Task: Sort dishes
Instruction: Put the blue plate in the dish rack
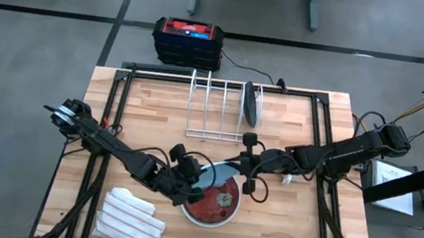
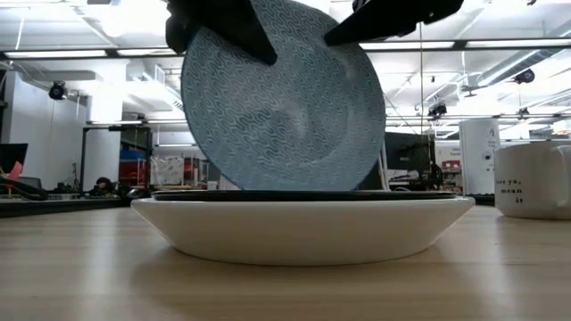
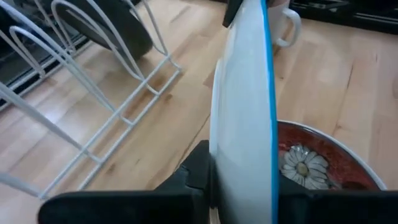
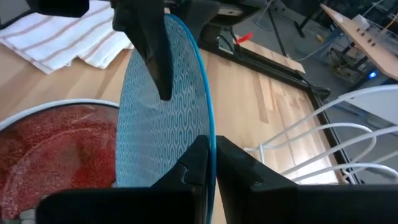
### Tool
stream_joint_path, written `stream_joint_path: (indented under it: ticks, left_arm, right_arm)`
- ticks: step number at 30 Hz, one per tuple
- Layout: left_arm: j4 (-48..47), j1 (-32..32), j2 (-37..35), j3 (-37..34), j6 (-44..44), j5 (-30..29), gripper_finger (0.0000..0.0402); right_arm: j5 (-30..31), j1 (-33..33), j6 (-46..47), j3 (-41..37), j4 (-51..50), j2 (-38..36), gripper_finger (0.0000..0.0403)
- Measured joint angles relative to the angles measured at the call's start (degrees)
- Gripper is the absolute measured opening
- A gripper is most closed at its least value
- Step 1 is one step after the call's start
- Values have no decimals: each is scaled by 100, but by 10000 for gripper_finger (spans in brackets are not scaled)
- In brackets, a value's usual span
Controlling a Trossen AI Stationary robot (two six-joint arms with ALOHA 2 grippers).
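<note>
Wood table in a workshop w/ grey floor: your left gripper and right gripper both clamp the blue plate, held upright over the red dish; rack behind, cloth nearby

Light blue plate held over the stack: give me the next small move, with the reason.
Probably the right gripper should let go. Both it and the left gripper clamp the light blue plate, upright on edge above the red dish; the rack, where a dark dish already stands, lies at the middle of the far edge.
</note>
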Motion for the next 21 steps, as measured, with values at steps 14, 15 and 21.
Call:
stream_joint_path:
  ticks: [14, 15, 21]
  left_arm:
    - [121, -28, 4, 71, 273, -13, 26]
    - [170, -28, 4, 70, 320, -7, 26]
    - [344, -39, 4, 249, 656, -153, 26]
  right_arm:
    - [-679, -138, 1425, 68, -934, -455, 102]
    - [-803, -176, 1509, 103, -1023, -434, 109]
    - [-953, -266, 1472, 485, -1562, -212, 142]
